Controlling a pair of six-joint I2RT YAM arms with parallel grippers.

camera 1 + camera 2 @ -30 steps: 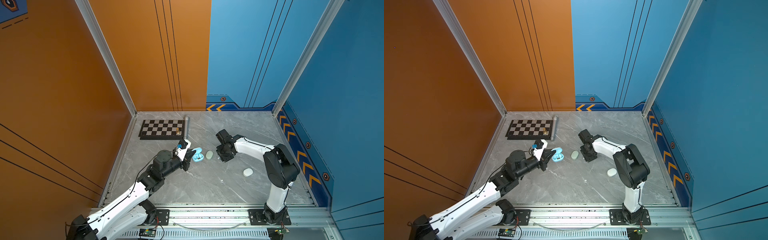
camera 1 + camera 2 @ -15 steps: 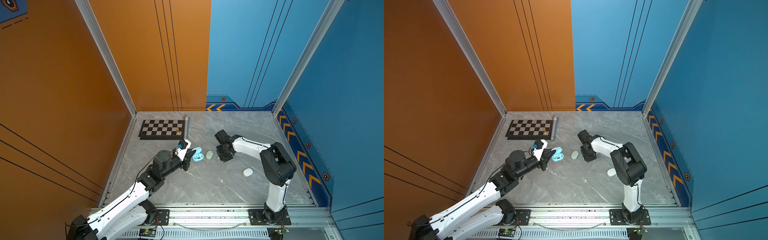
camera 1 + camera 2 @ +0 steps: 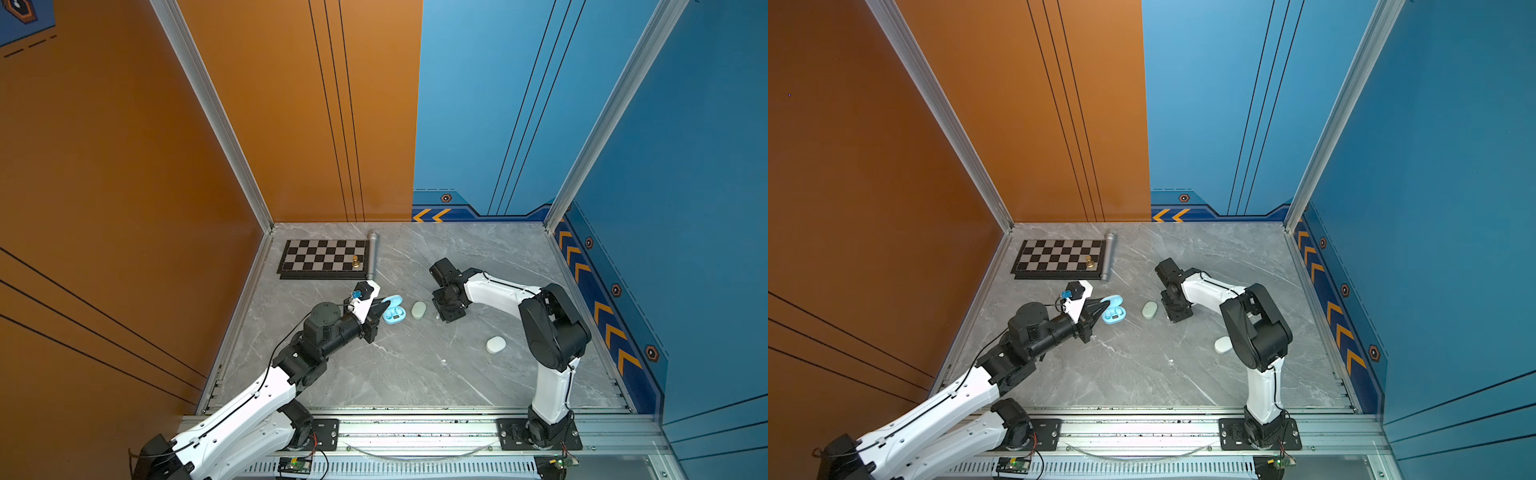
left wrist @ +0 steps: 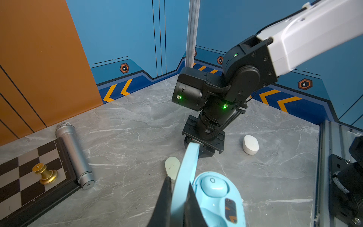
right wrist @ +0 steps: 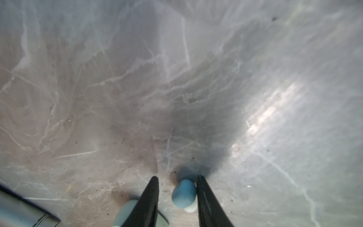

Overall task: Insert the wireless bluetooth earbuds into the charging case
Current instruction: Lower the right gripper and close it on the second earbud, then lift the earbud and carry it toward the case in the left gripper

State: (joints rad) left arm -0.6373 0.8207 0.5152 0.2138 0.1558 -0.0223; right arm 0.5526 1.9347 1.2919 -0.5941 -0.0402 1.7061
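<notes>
A small glossy pale blue earbud lay on the grey marble tabletop between the fingers of my right gripper, which stood apart around it, not pinching. My left gripper was clamped on the raised lid of the open pale blue charging case, where another blue bud sat seated.
</notes>
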